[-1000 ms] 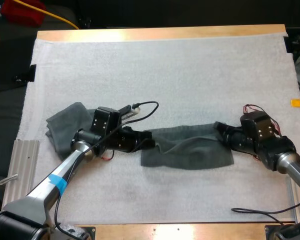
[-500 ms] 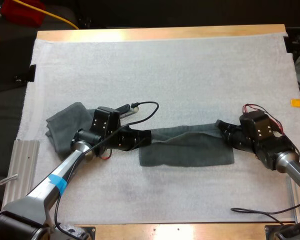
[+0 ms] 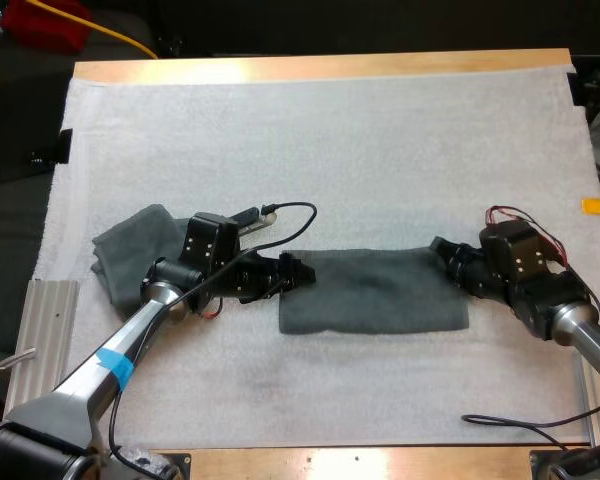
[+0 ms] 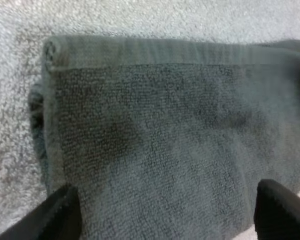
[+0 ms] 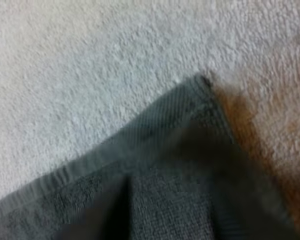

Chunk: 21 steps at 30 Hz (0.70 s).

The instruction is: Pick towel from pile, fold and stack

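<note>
Your left tool [image 3: 298, 272] is released: its fingers [image 4: 57, 212] stand apart at the left end of the folded towel [image 3: 375, 292], with nothing pinched between them. Your right tool [image 3: 448, 258] sits at that towel's far right corner; it is released too. The towel lies flat, a rectangle between the two tools on the white mat [image 3: 330, 140]. A folded towel [image 3: 130, 245] lies beside your left arm, near the mat's left edge, on the table [image 3: 320, 68].
</note>
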Each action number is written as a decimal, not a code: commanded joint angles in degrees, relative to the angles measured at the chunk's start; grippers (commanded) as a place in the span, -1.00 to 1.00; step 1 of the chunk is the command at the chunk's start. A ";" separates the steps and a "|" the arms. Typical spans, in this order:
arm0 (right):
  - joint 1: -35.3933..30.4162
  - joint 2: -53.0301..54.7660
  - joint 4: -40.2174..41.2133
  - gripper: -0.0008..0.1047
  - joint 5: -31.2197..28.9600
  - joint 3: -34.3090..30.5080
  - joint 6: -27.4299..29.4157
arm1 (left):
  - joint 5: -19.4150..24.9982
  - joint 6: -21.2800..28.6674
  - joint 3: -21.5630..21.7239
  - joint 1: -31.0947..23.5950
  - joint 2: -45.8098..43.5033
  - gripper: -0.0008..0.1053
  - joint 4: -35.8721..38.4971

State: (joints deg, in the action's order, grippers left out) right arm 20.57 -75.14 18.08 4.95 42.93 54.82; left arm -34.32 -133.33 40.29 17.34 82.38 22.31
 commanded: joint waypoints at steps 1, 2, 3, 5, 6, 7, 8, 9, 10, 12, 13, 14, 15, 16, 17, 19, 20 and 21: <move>-0.38 -0.16 -0.69 0.15 0.19 0.49 0.62 | -1.15 0.78 0.32 -0.01 0.07 0.33 -0.70; -0.38 -0.16 -0.92 0.24 0.42 0.49 0.64 | -1.77 1.46 0.32 -0.01 0.07 0.33 -0.88; -0.38 -0.16 -1.15 0.30 0.48 0.49 0.64 | -2.43 2.20 0.32 -0.01 0.07 0.33 -1.03; -0.38 -0.16 -1.48 0.40 0.47 0.49 0.64 | -3.53 3.02 0.32 -0.01 -0.12 0.33 -1.17; -0.38 -0.04 -1.48 0.42 0.47 0.49 0.64 | -3.92 3.26 0.32 -0.01 -0.27 0.33 -1.17; -0.38 0.20 -1.40 0.43 0.47 0.49 0.70 | -4.11 3.54 0.32 -0.01 -0.57 0.33 -1.06; -0.38 0.39 -1.35 0.42 0.47 0.49 0.81 | -4.11 3.77 0.32 -0.01 -0.84 0.33 -0.90; -0.38 0.68 -1.35 0.42 0.47 0.49 1.33 | -4.10 4.24 0.32 -0.01 -1.24 0.33 -0.69; -0.38 1.17 -1.35 0.42 0.56 0.49 2.74 | -4.10 4.85 0.32 -0.01 -1.89 0.33 -0.41; -0.38 2.06 -1.27 0.42 1.04 0.49 5.65 | -4.10 5.40 0.32 -0.01 -3.18 0.33 -0.12; -0.38 2.76 -1.16 0.42 1.37 0.49 7.64 | -4.10 5.60 0.32 -0.01 -4.16 0.33 0.00; -0.38 3.42 -1.07 0.42 1.46 0.49 9.01 | -4.10 5.72 0.32 -0.01 -4.94 0.33 0.06; -0.38 4.17 -0.90 0.42 1.46 0.49 10.26 | -4.10 5.88 0.32 -0.01 -5.97 0.33 0.10; -0.38 5.16 -0.54 0.42 1.45 0.49 11.56 | -4.10 5.95 0.32 -0.01 -7.35 0.33 0.09; -0.38 5.85 -0.13 0.42 1.45 0.49 12.45 | -4.10 5.95 0.32 -0.01 -8.23 0.33 0.14; -0.38 7.98 1.18 0.42 1.45 0.49 14.60 | -4.10 5.95 0.32 -0.01 -10.85 0.33 0.12; -0.38 8.68 1.66 0.42 1.45 0.49 15.15 | -4.10 5.95 0.32 -0.01 -11.93 0.33 0.12; -0.38 9.51 2.28 0.42 1.45 0.49 15.71 | -4.10 5.95 0.32 -0.01 -13.15 0.33 0.12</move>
State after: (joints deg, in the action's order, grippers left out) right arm 20.57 -66.03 19.65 6.11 43.02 69.55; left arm -38.05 -127.64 40.29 17.34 69.61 22.63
